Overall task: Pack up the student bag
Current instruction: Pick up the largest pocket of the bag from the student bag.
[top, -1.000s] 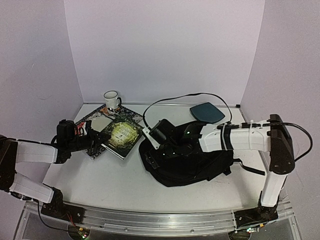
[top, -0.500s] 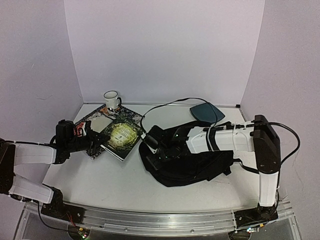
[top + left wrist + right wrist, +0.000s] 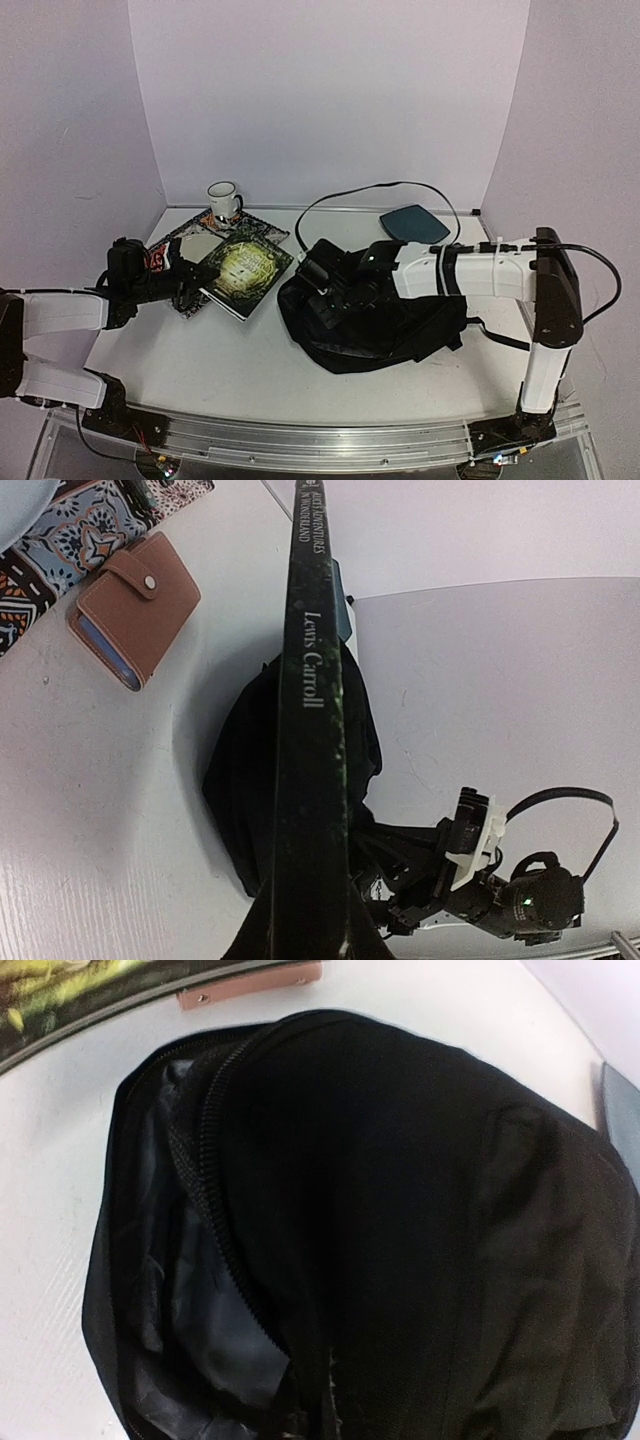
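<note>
1. A white table [image 3: 200, 365] stands inside pale lilac walls, with two white and black robot arms reaching in from its near edge.
2. A large floppy black fabric backpack, the student bag [image 3: 400, 335], lies slumped on the table right of centre. It is the biggest thing in view.
3. The student bag's zip is undone at its left end, and the right wrist view shows grey lining inside the gap.
4. The right arm stretches leftward across the student bag. The right gripper [image 3: 328, 296] sits at the open left end with its jaws closed.
5. Its fingers are out of sight in the wrist view, but the black fabric rises in a peak toward them, so it appears to pinch the bag's edge.
6. The left gripper [image 3: 200, 278] is clamped narrowly on a dark green hardback book [image 3: 243, 268] with a glowing yellow-green circle on its cover.
7. The book is tilted, its far corner near the student bag's open end. The spine reads "Lewis Carroll".
8. A cloth [image 3: 182, 238] patterned in orange, blue and black lies behind the book on the left.
9. A white mug [image 3: 222, 200] with a dark rim stands at the cloth's far end.
10. A tan leather wallet [image 3: 135, 605] with a snap flap lies flat just beside the cloth.
11. A small flat dark-teal rounded pad [image 3: 413, 222] lies behind the student bag, by the back wall.
12. A black cable [image 3: 380, 187] loops above the right arm.
</note>
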Controlling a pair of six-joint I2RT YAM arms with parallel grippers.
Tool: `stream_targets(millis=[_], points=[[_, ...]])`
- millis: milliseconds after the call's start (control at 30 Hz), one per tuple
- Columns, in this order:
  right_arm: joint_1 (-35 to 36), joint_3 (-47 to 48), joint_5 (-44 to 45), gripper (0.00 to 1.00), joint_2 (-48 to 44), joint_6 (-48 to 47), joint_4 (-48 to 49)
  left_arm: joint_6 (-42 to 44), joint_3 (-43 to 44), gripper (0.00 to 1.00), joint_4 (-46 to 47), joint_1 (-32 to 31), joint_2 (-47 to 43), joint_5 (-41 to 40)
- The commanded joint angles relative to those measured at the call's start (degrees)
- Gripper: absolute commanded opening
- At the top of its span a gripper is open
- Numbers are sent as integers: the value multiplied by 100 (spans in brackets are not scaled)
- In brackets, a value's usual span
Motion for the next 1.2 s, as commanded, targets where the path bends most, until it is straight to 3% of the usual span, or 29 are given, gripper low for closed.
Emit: stream_targets(millis=[0, 267, 633, 767, 933, 1167], points=[[-5, -43, 531, 0, -575, 52, -443, 79, 98, 0, 267, 23, -353, 416], [-9, -28, 1204, 0, -1134, 117, -516, -56, 32, 0, -36, -65, -643, 716], [-11, -190, 1470, 0, -1442, 121, -225, -74, 213, 0, -415, -945, -921, 423], [-5, -299, 1493, 0, -1613, 225, -103, 485, 399, 0, -867, -1209, -1030, -20], [-9, -382, 1503, 0, -1824, 295, -59, 1909, 1192, 0, -2428, -1691, -1140, -1291], [-5, -448, 1454, 0, -2044, 393, 10, 2791, 1465, 0, -2454, -2277, -1139, -1972]])
